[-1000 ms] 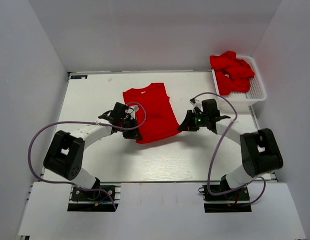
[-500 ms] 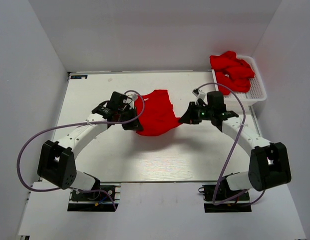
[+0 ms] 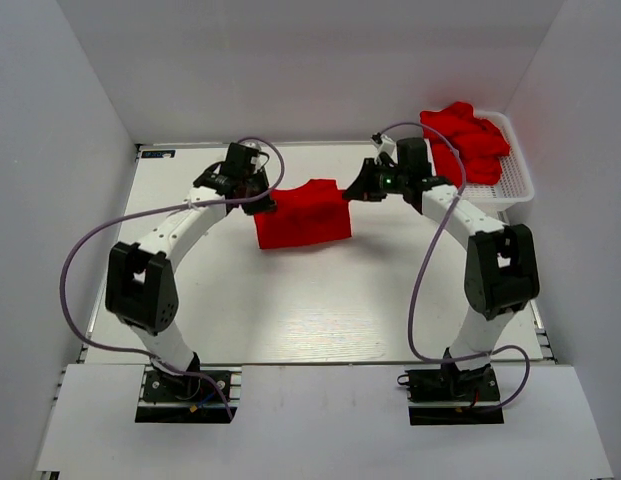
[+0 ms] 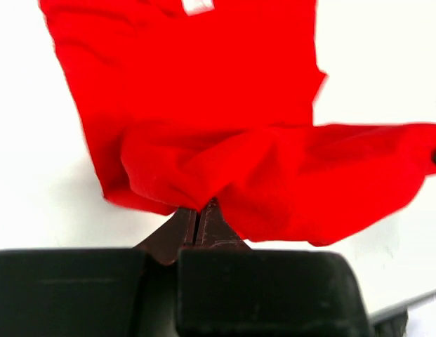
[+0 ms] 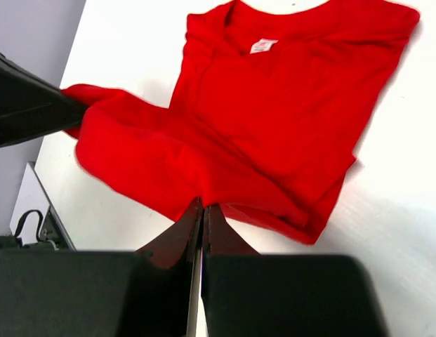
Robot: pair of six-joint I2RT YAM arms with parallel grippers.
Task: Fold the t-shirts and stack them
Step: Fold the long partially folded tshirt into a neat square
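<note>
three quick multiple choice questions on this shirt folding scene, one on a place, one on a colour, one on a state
1. Where is the white basket?
A) far right corner of the table
B) near left corner
C) between the arm bases

2. What colour is the t-shirt out on the table?
A) blue
B) white
C) red

3. How is the left hand?
A) open above the cloth
B) shut on the t-shirt's edge
C) inside the basket

Answers:
1 A, the top view shows it at the far right edge.
2 C, it is bright red in every view.
3 B, the left wrist view shows its fingers pressed together with cloth pinched at their tips.
</note>
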